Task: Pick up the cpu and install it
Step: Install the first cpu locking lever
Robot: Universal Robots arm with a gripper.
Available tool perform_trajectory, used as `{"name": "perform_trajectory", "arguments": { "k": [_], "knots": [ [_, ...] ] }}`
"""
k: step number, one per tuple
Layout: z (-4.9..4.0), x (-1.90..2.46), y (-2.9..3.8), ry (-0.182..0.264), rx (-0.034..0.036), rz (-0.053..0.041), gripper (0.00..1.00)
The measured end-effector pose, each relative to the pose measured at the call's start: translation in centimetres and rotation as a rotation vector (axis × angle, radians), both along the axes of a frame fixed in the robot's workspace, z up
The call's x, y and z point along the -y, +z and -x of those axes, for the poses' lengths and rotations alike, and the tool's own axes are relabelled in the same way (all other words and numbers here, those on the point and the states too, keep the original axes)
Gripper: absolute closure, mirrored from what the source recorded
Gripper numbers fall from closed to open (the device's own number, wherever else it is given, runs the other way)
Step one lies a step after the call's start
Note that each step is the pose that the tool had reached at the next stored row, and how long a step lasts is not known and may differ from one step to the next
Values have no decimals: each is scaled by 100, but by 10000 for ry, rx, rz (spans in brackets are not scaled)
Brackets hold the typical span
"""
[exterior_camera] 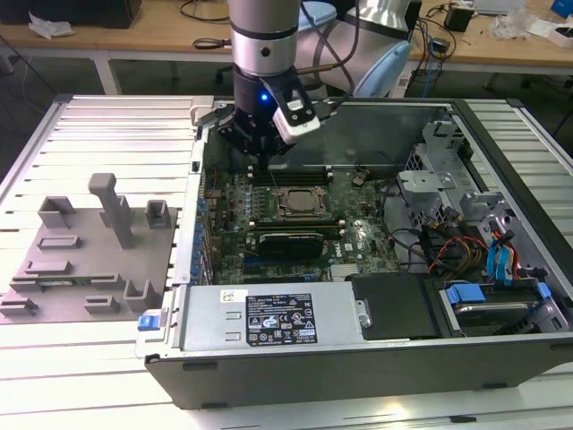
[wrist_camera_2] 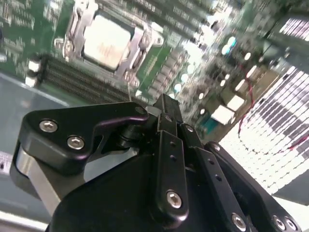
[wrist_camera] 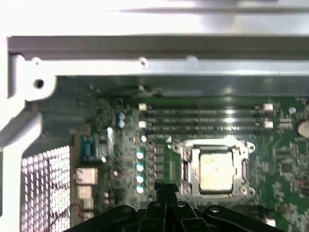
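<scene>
Cpu lies seated — apart from the fingers.

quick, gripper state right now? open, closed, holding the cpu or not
gripper: closed, with nothing between its fingertips; the cpu lies in the socket, not in its grasp.

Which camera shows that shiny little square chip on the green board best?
The first wrist view: the small, pale silver square cpu sits whole and face-on inside its metal socket frame. The second wrist view shows the cpu at a slant; in the exterior view the cpu is tiny.
</scene>
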State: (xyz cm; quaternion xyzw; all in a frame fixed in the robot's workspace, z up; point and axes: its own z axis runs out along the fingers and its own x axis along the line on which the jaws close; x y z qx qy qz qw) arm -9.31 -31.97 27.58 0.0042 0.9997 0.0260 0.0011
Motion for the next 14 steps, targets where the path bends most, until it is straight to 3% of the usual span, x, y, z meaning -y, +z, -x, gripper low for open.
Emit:
{"name": "perform_trajectory", "arguments": {
  "k": [1,3,6,9,13,14],
  "knots": [
    [19,0,-1,11,1,-243,89],
    [33,0,-4,27,2,-504,89],
    [34,0,-5,27,1,-522,89],
    [35,0,-23,28,3,-686,89],
    [46,0,-60,28,2,-1040,89],
    [49,0,-67,28,2,-1166,89]
  ]
}}
